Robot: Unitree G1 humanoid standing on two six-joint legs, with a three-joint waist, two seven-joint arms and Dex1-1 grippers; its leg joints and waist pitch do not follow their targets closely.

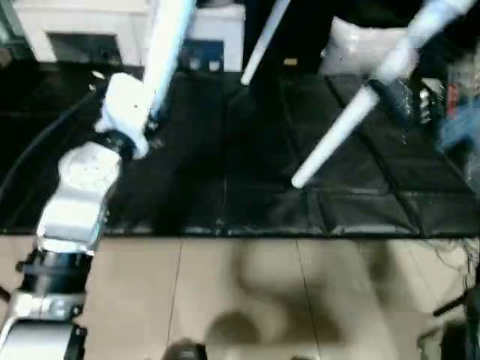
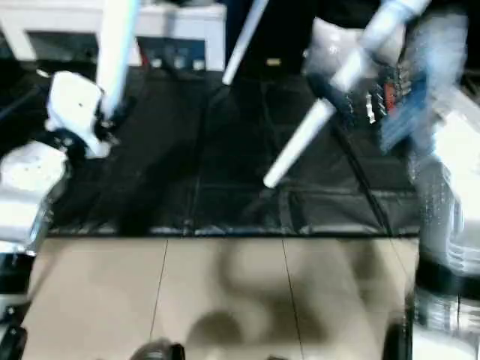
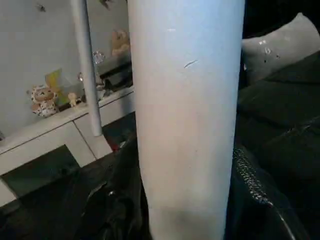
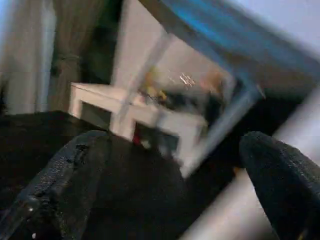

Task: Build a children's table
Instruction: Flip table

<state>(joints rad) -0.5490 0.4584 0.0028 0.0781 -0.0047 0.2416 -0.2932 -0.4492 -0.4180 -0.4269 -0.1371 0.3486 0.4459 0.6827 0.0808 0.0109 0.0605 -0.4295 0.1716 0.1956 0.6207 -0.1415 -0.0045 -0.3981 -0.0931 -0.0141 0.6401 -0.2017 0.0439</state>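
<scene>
My left gripper (image 1: 148, 120) is shut on a white tube leg (image 1: 169, 37) that rises out of the picture; its black fingers (image 3: 117, 205) press both sides of the tube (image 3: 185, 100). A second leg (image 1: 337, 135) slants over the black mat, its free end low. My right gripper (image 4: 177, 145) stands open beside that leg, blurred by motion, with nothing gripped. A third, thinner-looking leg (image 1: 262, 41) stands farther back. In the right wrist view a blurred pale slab (image 4: 225, 45) with legs running from it looks like the tabletop.
Black mats (image 1: 225, 165) cover the floor ahead, with beige tiles (image 1: 225, 292) nearer to me. White cabinets (image 1: 75, 30) with dark openings line the back, soft toys (image 3: 42, 100) on top. A white cushion (image 1: 360, 45) lies at the back right.
</scene>
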